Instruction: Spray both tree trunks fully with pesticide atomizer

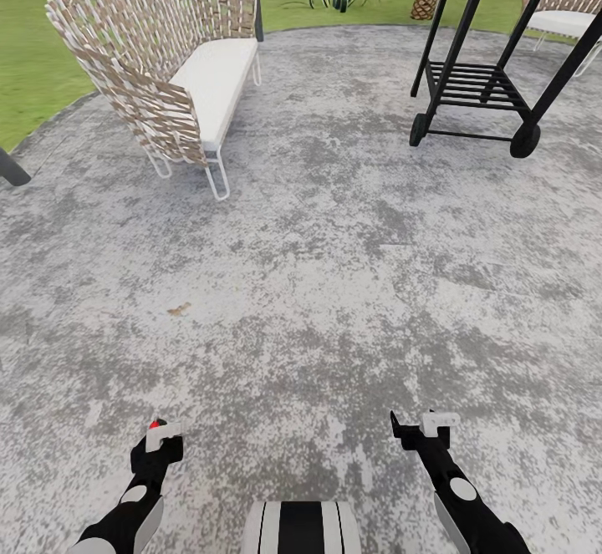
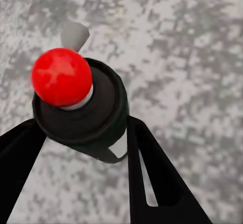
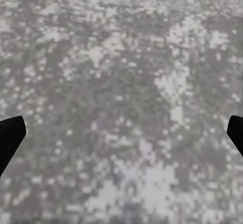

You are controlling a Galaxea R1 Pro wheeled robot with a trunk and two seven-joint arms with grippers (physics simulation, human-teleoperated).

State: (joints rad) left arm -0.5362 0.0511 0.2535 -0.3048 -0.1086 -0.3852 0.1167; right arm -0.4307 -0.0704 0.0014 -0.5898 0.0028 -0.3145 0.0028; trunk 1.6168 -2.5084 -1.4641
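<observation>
Left pincer (image 2: 81, 143) grips atomizer (image 2: 76, 102); right pincer (image 3: 121, 133) spread.

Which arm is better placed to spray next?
Left. The left gripper grips a black round bottle with a red ball top, apparently the atomizer; the right gripper hangs open and empty over grey mottled paving.

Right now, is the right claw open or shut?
Open: the right claw has its fingertips far apart at the picture's edges, with bare stone paving between them.
</observation>
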